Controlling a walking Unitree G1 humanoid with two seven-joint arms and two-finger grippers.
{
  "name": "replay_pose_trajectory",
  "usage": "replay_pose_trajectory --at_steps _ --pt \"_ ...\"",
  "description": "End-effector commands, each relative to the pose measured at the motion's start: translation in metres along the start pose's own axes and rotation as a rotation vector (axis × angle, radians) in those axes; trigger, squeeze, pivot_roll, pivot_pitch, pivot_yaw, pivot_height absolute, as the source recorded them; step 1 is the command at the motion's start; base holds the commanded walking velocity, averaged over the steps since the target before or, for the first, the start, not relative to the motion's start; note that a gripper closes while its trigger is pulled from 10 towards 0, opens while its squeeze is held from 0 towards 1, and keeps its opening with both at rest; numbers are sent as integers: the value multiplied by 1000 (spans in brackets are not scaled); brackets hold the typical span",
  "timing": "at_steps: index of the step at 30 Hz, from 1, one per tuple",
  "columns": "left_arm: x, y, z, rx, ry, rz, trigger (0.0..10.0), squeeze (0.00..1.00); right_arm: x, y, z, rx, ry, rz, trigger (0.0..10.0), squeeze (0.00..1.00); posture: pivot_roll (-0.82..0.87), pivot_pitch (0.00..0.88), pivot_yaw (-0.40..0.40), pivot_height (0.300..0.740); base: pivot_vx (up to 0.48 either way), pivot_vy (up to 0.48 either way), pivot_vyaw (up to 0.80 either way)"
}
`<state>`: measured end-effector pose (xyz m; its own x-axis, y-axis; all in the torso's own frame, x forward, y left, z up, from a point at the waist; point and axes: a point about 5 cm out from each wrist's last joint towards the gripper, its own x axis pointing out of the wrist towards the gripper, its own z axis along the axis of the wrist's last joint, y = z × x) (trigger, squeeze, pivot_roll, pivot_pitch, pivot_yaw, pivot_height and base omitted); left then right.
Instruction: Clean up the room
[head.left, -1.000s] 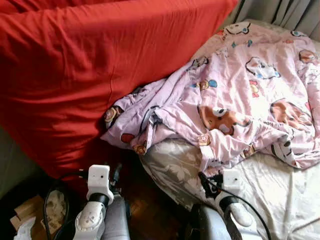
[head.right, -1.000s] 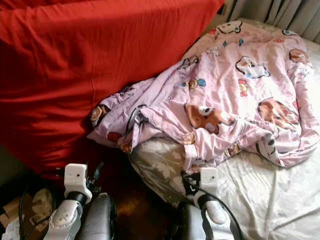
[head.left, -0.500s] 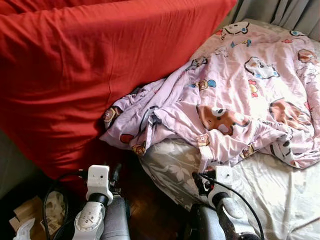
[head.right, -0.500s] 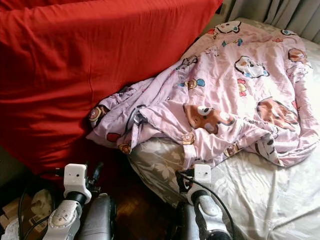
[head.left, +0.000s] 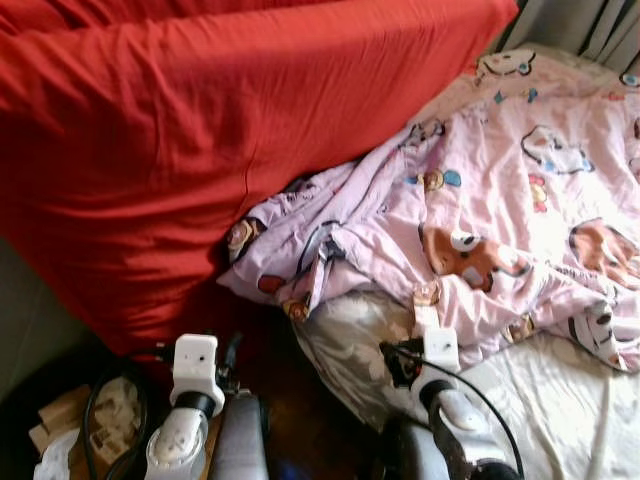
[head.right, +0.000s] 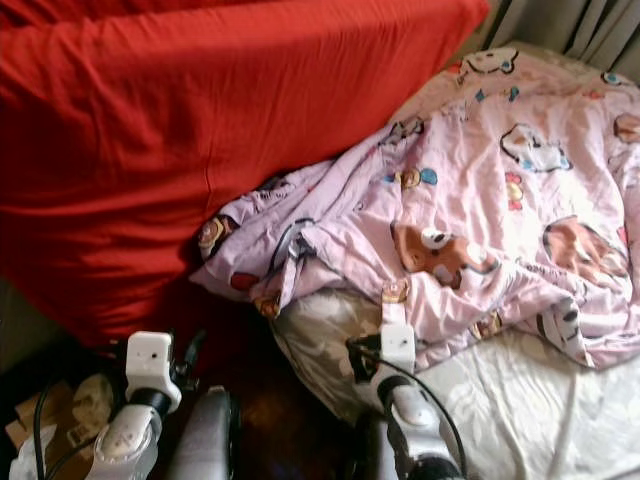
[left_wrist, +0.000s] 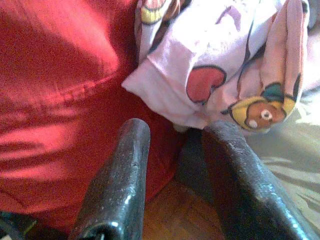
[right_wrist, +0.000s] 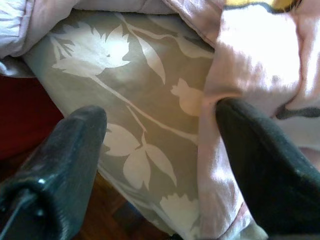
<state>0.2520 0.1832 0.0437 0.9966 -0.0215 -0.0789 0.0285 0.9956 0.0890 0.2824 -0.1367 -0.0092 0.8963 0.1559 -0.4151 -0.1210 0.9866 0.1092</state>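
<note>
Since a second ago the right gripper (right_wrist: 160, 150) has reached forward to the near hem of the quilt (head.left: 520, 200), while the whole view has swung, so bed and cushion sit further right in frame; the left gripper (left_wrist: 175, 170) keeps its low place by the cushion (head.left: 200, 130); the cushion is big, red, smooth cotton with soft creases and a stitched seam, leaning along the left; the quilt is thin pink cloth printed with cartoon bears and small animals, crumpled in folds across the bed, its left corner hanging off the mattress edge against the cushion; under it lies a grey sheet (right_wrist: 135, 100) with pale leaf and flower shapes; the right gripper's fingers are spread wide, one over the sheet, the other touching the quilt's pink hem; the left gripper's fingers stand apart, holding nothing, just below the hanging quilt corner, dark wood floor (left_wrist: 175, 220) beneath; no readable writing.
</note>
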Motion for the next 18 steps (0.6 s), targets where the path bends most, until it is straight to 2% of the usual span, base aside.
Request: replay_pose_trajectory --at_steps 1,11,14,18 --pt "-4 -5 -4 -3 24 -18 10000 0 -4 -3 -13 -4 65 -35 10000 0 132 250 -56 607 0 0 0" --pt "-9 -2 -7 -2 33 -4 10000 0 -3 -11 -3 -16 -7 -145 10000 0 139 264 -61 607 0 0 0" --pt "-11 -3 -8 -3 39 -5 10000 0 -5 -18 -11 -31 50 -157 10000 0 137 273 -61 607 0 0 0" --pt "-11 -5 -7 -4 38 -13 10000 0 -6 -17 -16 -46 83 -141 10000 0 135 280 -63 607 0 0 0"
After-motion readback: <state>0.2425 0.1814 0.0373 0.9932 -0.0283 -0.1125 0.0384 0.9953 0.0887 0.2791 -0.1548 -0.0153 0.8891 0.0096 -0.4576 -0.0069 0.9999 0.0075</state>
